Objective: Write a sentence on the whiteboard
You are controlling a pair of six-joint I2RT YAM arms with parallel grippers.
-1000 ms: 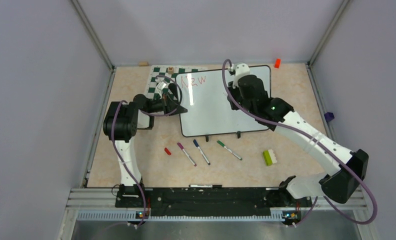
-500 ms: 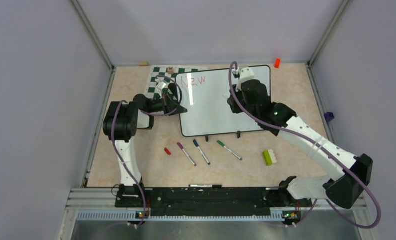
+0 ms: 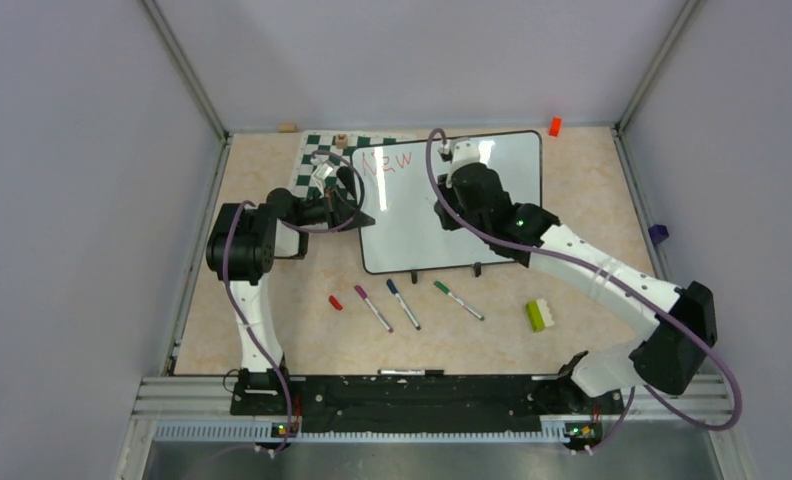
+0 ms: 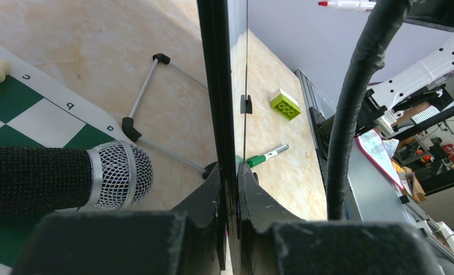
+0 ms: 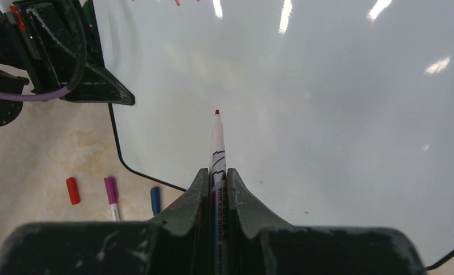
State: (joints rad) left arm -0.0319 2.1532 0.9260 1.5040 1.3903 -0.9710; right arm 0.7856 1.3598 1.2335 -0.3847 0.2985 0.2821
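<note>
The whiteboard point(image 3: 402, 225) stands tilted on its feet at the middle back of the table. Of the sentence, only the red word "New" point(image 3: 390, 162) shows, at the board's top left. My left gripper point(image 3: 357, 216) is shut on the whiteboard's left edge point(image 4: 213, 69), with the frame pinched between the fingers of the left gripper point(image 4: 229, 172). My right gripper point(image 3: 450, 205) is over the middle of the board, shut on a red marker point(image 5: 217, 143). The marker's tip points at bare whiteboard point(image 5: 328, 114); I cannot tell whether it touches.
A red cap point(image 3: 335, 302) and purple point(image 3: 373, 308), blue point(image 3: 403, 303) and green point(image 3: 458, 300) markers lie in front of the board. A green brick point(image 3: 539, 315) sits at the right. The chessboard mat point(image 3: 317, 155), with a microphone point(image 4: 98, 177) on it, lies behind the left gripper. An orange block point(image 3: 554, 126) is at the back.
My right arm has swung left across the board with the marker, from the board's right part toward its middle. The left gripper and the board have not moved.
</note>
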